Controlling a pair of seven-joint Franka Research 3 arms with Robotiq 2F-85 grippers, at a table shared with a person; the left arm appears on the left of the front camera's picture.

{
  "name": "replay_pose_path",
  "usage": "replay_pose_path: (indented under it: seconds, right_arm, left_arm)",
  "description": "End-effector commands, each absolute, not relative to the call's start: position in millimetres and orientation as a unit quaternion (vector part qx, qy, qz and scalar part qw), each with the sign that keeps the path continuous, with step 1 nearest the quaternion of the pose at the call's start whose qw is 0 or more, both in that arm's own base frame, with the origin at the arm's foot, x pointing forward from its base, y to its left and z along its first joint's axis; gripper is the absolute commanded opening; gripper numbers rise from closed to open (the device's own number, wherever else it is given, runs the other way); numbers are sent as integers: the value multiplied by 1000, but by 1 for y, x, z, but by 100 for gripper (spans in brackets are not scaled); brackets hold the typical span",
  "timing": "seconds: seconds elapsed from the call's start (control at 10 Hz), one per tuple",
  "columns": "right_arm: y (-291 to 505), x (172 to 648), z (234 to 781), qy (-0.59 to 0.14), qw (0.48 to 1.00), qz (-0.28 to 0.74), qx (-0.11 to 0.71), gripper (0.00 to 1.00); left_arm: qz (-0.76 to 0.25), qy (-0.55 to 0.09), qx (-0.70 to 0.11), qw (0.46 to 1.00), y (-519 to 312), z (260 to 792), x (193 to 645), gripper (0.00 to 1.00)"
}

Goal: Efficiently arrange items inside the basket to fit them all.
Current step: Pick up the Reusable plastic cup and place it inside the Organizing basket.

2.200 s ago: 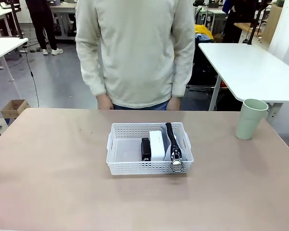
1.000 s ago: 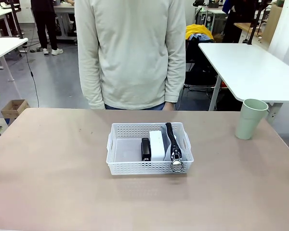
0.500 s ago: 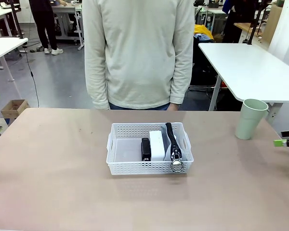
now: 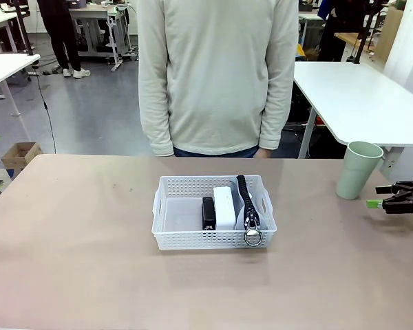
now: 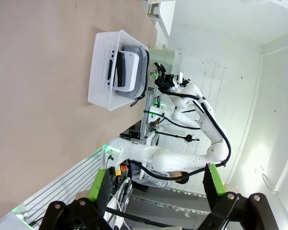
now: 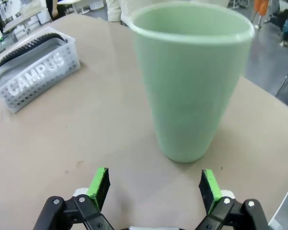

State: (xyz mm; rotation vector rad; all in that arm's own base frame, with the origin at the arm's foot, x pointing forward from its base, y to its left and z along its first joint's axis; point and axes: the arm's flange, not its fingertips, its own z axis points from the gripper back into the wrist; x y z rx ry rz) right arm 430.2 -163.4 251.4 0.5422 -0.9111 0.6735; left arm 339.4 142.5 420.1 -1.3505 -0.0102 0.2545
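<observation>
The pale green cup (image 4: pixel 358 170) is the odd one out: upright on the counter (image 4: pixel 89 227), far right, well apart from the basket (image 4: pixel 213 240). In there the stapler (image 4: pixel 208 212), white block (image 4: pixel 224 206) and zip pouch (image 4: pixel 246 206) sit packed to the right. New bit: the right hand (image 4: pixel 378 196) just slid in, fingers spread, near the cup. The left hand (image 5: pixel 156 184) hangs back, spread too. I'd guess the cup's next, into the free left half.
</observation>
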Motion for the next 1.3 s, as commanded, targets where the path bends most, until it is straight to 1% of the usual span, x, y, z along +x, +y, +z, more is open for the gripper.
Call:
replay_pose_path:
  seconds: [0.0,0.1,0.2,0.4,0.5,0.7,0.8,1.0,1.2]
  right_arm:
    - [-172,445,233,-438,806,308,251,100]
    - [-172,443,236,-452,804,302,240,100]
    - [-168,437,239,-420,813,309,257,100]
    - [-173,441,234,-420,816,302,256,100]
    - [-172,450,230,-434,800,336,243,100]
    - [-170,463,223,-492,763,356,224,100]
    - [-169,469,222,-506,748,366,224,100]
    - [-169,478,215,-501,753,365,223,100]
    - [-165,487,208,-502,741,374,244,100]
  left_arm:
    - [116,-4,-621,775,143,421,337,100]
    - [116,-4,-621,775,143,421,337,100]
    - [116,-4,-621,775,143,421,337,100]
    - [116,-4,-621,775,143,421,337,100]
    - [116,-4,-621,775,143,421,337,100]
    - [116,-4,-621,775,143,421,337,100]
    - [116,-4,-621,775,143,421,337,100]
    - [116,-4,-621,775,143,421,337,100]
    - [116,-4,-621,775,143,421,337,100]
